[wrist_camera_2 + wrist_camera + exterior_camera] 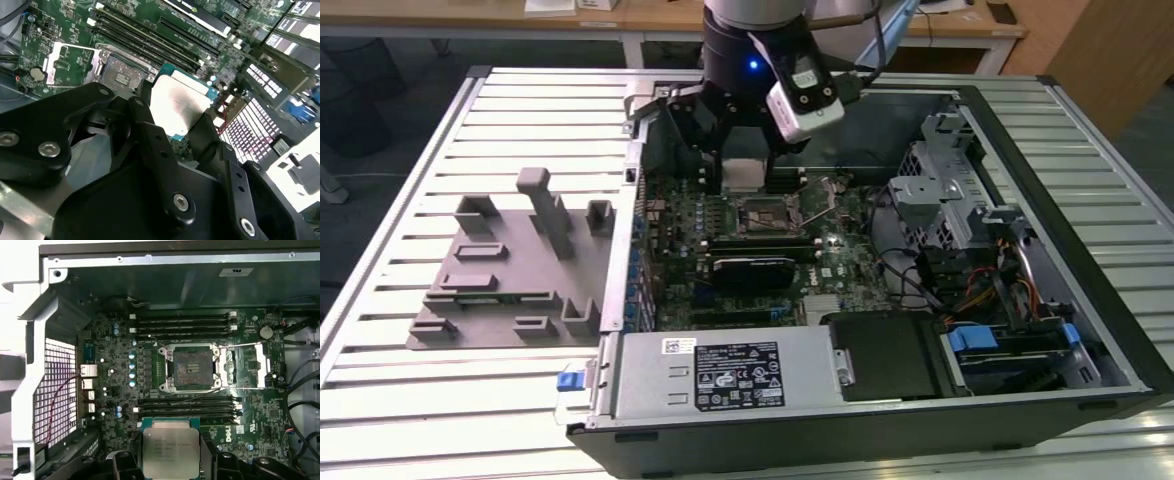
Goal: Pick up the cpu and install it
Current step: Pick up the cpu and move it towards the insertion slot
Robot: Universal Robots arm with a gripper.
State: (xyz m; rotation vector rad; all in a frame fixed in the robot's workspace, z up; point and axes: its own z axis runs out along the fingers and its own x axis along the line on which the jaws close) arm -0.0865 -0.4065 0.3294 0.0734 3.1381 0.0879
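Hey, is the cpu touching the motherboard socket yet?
Apart. In the first wrist view the cpu, held in the gripper, sits clear of the open socket, with memory slots showing between them.

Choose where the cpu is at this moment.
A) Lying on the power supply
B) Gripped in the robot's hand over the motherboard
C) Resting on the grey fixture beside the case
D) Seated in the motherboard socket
B: the hand clamps the cpu by its edges over the motherboard, while the socket lies open with no chip in it.
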